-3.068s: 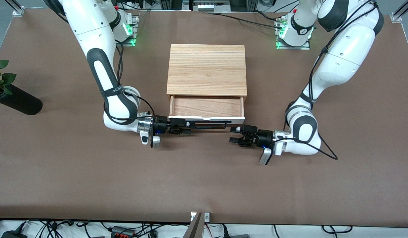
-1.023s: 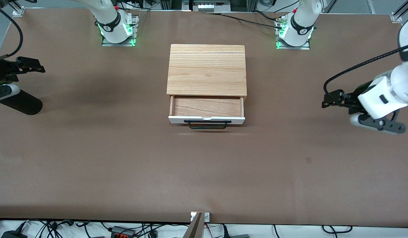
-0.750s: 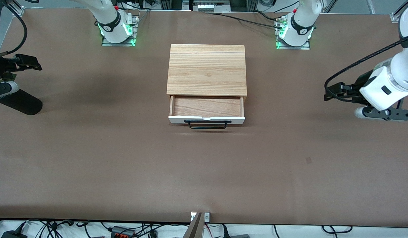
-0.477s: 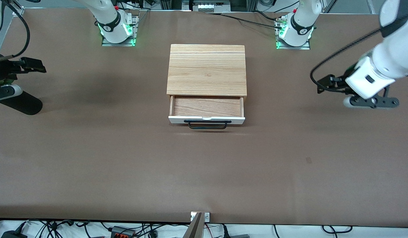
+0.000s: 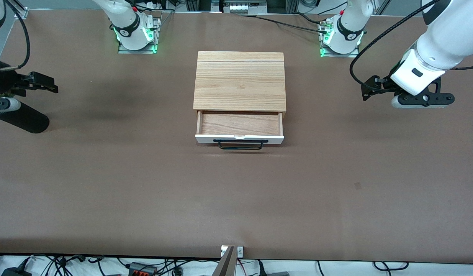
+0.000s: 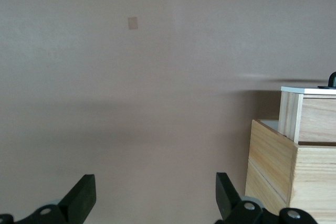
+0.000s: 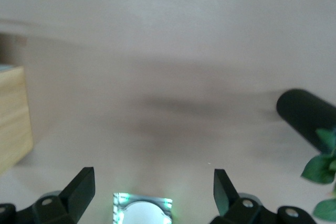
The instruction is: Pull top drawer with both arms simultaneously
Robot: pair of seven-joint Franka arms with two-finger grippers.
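Note:
The top drawer [image 5: 239, 138] stands pulled out of the wooden cabinet [image 5: 240, 80], showing its white front, black bar handle [image 5: 240, 145] and wood-grain floor [image 5: 239, 123]. My left gripper [image 5: 366, 91] is open and empty, up in the air over the bare table toward the left arm's end, well clear of the drawer. My right gripper [image 5: 50, 86] is open and empty over the right arm's end, above a black vase. In the left wrist view my gripper [image 6: 155, 200] is wide open, with the drawer [image 6: 310, 114] and cabinet [image 6: 283, 166] off to one side. In the right wrist view my gripper [image 7: 152, 192] is wide open.
A black vase [image 5: 23, 119] with green leaves [image 7: 320, 166] lies at the right arm's end, also in the right wrist view [image 7: 307, 116]. The arm bases [image 5: 135, 32] [image 5: 341, 36] glow green along the table's edge farthest from the front camera. Brown table [image 5: 236, 199].
Both grippers have left the drawer handle, risen and swung out toward the table's ends. Lately the left gripper moved toward its base. The drawer stays pulled out.

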